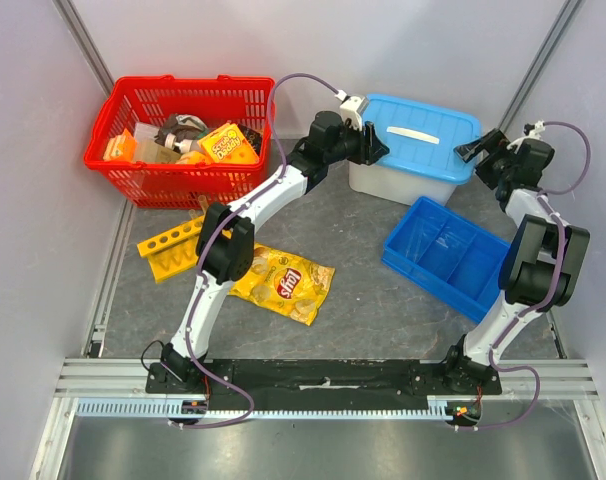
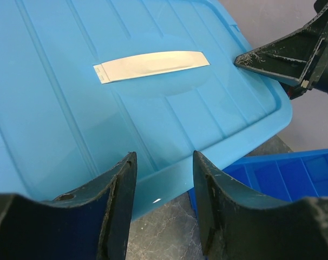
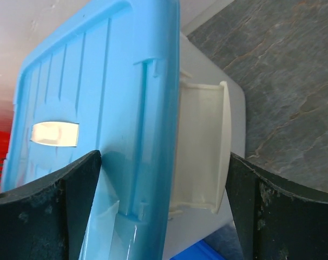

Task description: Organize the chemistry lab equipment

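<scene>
Glossy smooth blue plastic lid [image 2: 99, 108]; translucent white plastic bin [image 3: 199, 162]; matt stone-look tabletop [image 3: 283, 70].

chip bag [image 1: 283, 283]: lying flat | red basket [image 1: 173, 182]: holds snack boxes [image 1: 228, 143]

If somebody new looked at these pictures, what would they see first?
Probably the blue-lidded box at the back of the table, with the left gripper closed on the rim at one side of it and the right gripper open at the other. Then the red basket full of stuff in the far left corner, and the yellow chip bag lying in the middle.
</scene>
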